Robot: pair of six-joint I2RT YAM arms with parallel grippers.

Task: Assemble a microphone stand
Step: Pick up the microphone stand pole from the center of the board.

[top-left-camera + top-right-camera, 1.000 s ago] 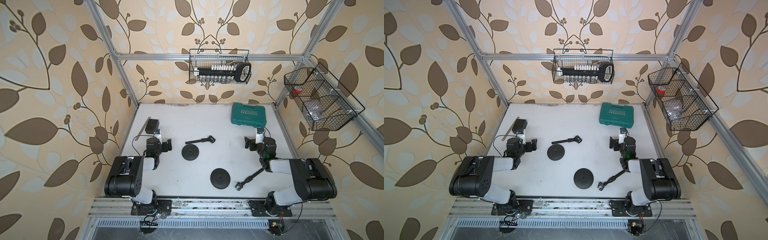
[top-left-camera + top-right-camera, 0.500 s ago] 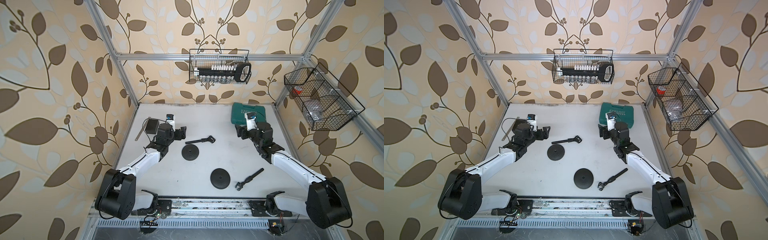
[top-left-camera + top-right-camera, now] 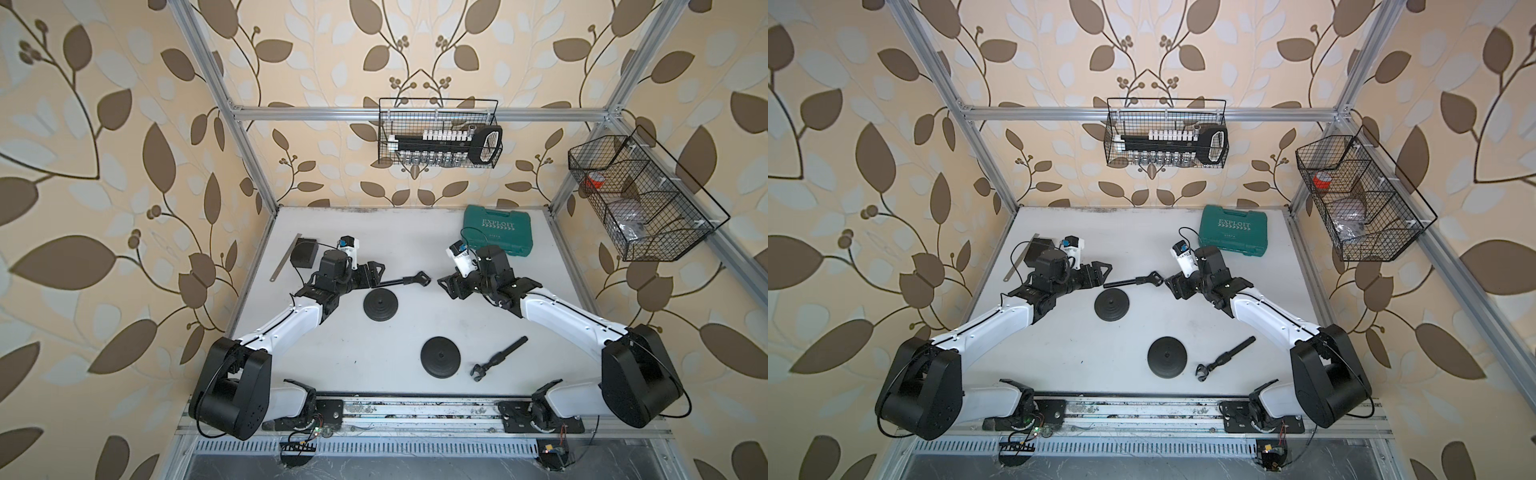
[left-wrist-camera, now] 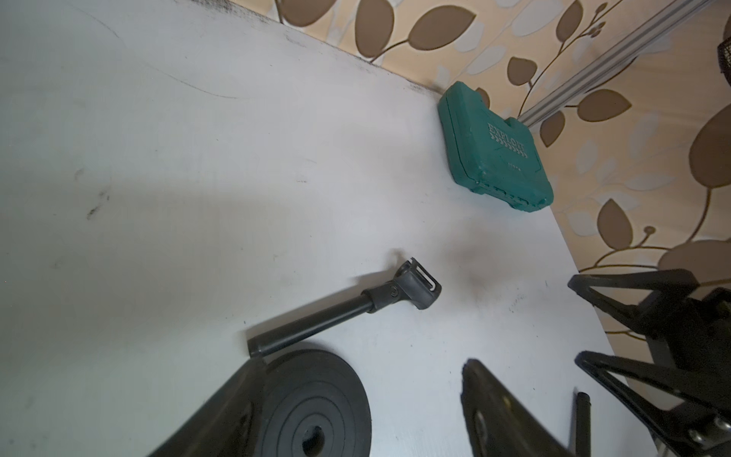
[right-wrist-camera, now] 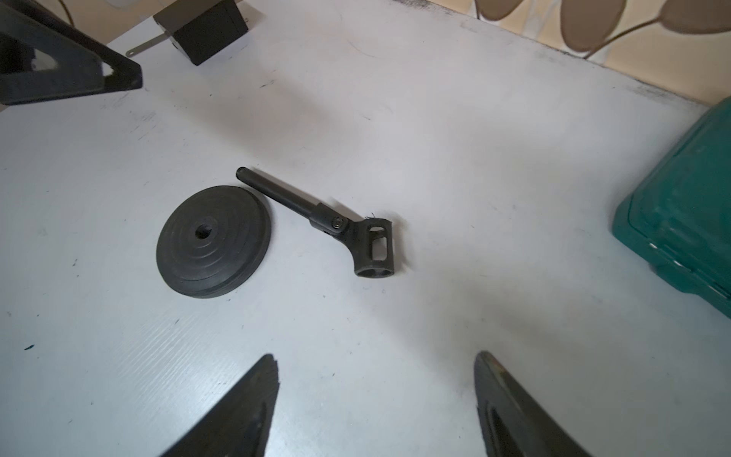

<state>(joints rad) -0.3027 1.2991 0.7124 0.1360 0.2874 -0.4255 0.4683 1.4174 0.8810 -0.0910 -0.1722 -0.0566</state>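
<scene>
A short black rod [image 3: 405,281] with a clip at one end lies flat on the white tabletop [image 3: 415,241]; its plain end sits just beside the far rim of a ridged black disc [image 3: 380,305], and whether the two touch cannot be told. The clip end points away from the disc, toward the right arm's side. The disc lies flat with its centre hole facing up.

The left claw [image 3: 379,275] hovers at the disc's far left, over the rod's plain end; its jaws are spread wide with nothing between them. The right claw [image 3: 444,289] hangs to the disc's right, just past the clip; its jaws are also wide, with bare tabletop between them in the right wrist view. The two claws face each other along the rod.

In front of the ridged disc and to its right, a smooth black disc [image 3: 440,357] lies flat; a second rod [image 3: 498,358] lies just beside it, further right, clip end toward the front.

Well beyond the ridged disc to the right, a green case [image 3: 498,229] lies flat near the tabletop's back edge. Beyond the disc to the left sit a small black box [image 3: 304,252] and a thin metal strip [image 3: 286,257].

High behind the disc, a wire basket [image 3: 440,133] hangs on the back wall; a second basket [image 3: 644,199] hangs on the right wall.
</scene>
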